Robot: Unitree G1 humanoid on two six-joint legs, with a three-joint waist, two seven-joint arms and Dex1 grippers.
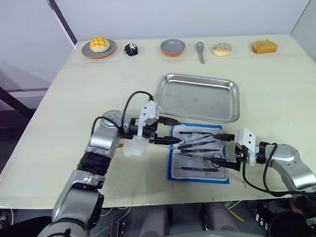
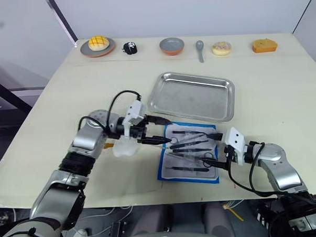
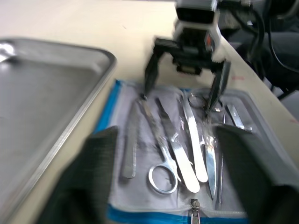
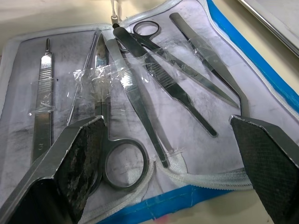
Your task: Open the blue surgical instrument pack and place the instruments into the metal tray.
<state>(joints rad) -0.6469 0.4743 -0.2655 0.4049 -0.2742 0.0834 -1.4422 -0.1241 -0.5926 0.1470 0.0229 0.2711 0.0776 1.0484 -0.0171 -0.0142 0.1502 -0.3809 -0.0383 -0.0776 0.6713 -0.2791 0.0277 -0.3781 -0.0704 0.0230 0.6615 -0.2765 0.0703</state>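
The blue surgical instrument pack [image 1: 172, 161] lies unzipped and flat on the table, its grey-white lining up. Several instruments [image 1: 198, 145] rest across it under clear strips, among them scissors [image 4: 122, 161] and forceps [image 4: 205, 51]. Just behind it sits the metal tray [image 1: 199, 98], bare inside. My left gripper [image 1: 175, 131] is open over the pack's left edge. My right gripper [image 1: 224, 151] is open at the right edge, its fingertips [image 3: 145, 88] down on the lining, straddling the tools.
Along the far edge stand a plate with a yellow bun [image 1: 99, 46], a small black-and-white toy [image 1: 130, 49], a grey bowl [image 1: 172, 46], a spoon [image 1: 200, 50], a doughnut [image 1: 221, 49] and a cake wedge [image 1: 264, 46]. A pale translucent scrap [image 1: 134, 149] lies below my left wrist.
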